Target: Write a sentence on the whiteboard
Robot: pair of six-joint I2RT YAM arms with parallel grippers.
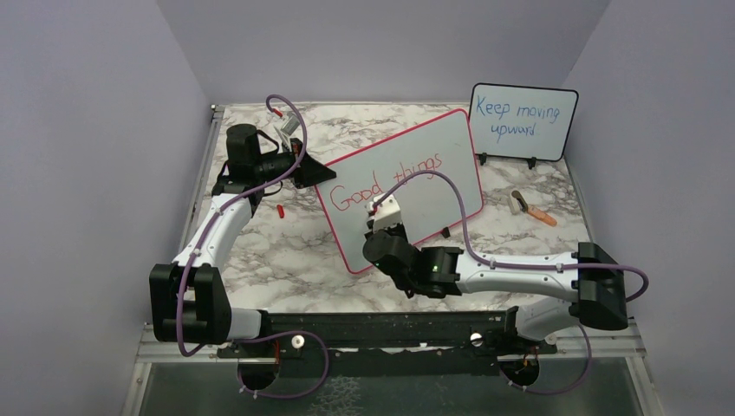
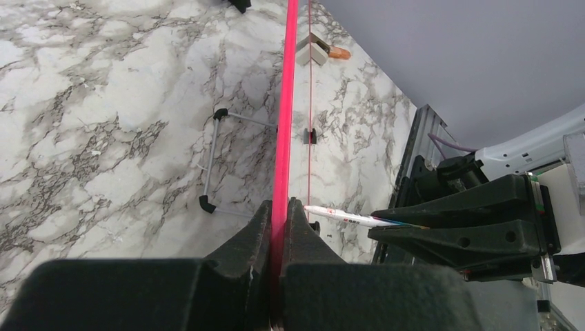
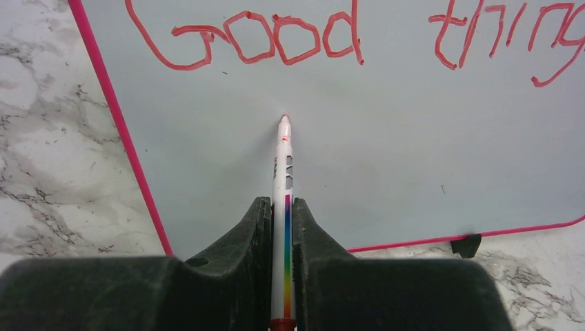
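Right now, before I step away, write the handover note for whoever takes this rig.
Left gripper: shut on the edge of the pink-framed white rectangular whiteboard.
Right gripper: shut on the white rainbow-striped marker, its tip at the board face just below "Good".
Done: the red handwritten sentence reads "Good things" across the top line.
Left: the second line, where nothing is written yet.

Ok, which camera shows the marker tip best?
Right wrist: the marker runs straight out of the right gripper, tip at the whiteboard. Left wrist shows it small, side-on; in the top view the right arm hides it.
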